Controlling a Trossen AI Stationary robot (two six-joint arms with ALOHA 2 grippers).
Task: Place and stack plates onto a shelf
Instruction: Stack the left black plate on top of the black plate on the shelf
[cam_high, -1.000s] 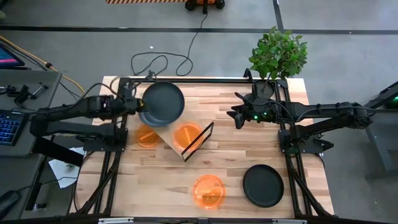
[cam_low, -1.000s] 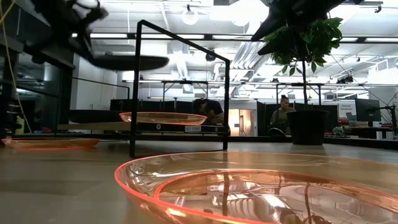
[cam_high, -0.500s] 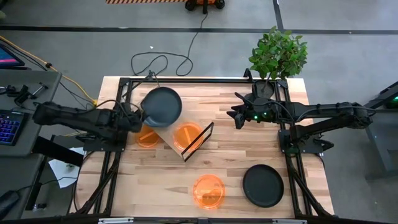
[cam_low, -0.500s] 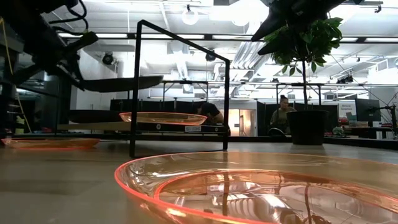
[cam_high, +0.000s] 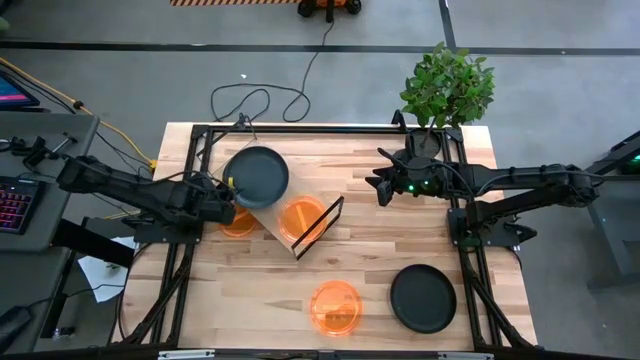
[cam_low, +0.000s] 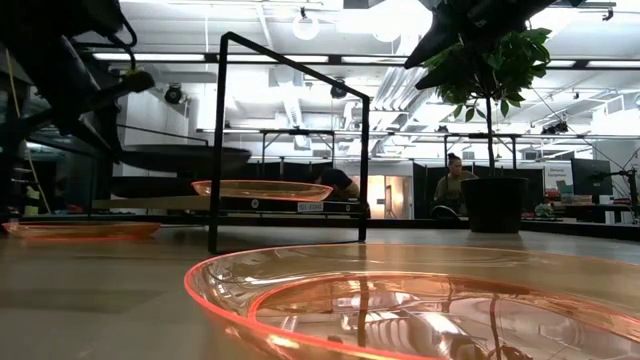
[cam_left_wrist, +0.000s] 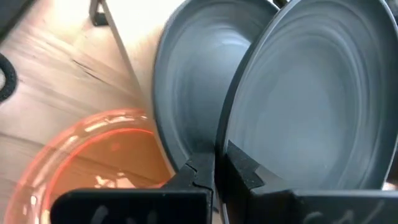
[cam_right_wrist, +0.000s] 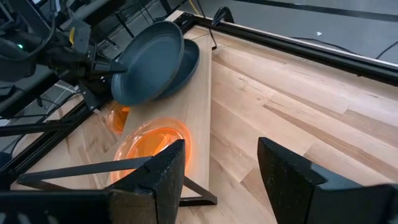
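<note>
My left gripper (cam_high: 226, 190) is shut on a dark grey plate (cam_high: 258, 176) above the far left end of the light-wood shelf (cam_high: 272, 222). A second dark plate (cam_right_wrist: 191, 57) lies on that shelf end beneath it. An orange plate (cam_high: 300, 218) rests on the shelf beside the black wire frame (cam_high: 325, 222). Loose on the table are an orange plate (cam_high: 237, 221) left of the shelf, another orange one (cam_high: 335, 305) near the front and a dark plate (cam_high: 423, 297). My right gripper (cam_high: 383, 187) hovers open, right of the shelf. My left gripper pinches the held dark plate's rim (cam_left_wrist: 222, 151) on its left side between its two fingers (cam_left_wrist: 198, 175). It comes in slanting down from the table's left. The plate (cam_low: 185, 158) is lifted clear, slightly tilted, over the dark plate (cam_low: 150, 187) on the shelf.
A potted plant (cam_high: 445, 92) stands at the far right corner, close behind my right arm. Black frame rails (cam_high: 300, 128) run along the far and side edges of the table. Bare wood lies between the shelf and my right arm.
My left gripper has moved toward the near edge and down, staying shut on the dark plate. The plate has dropped from well above the shelf to just over the dark plate lying there. My right arm has kept still.
</note>
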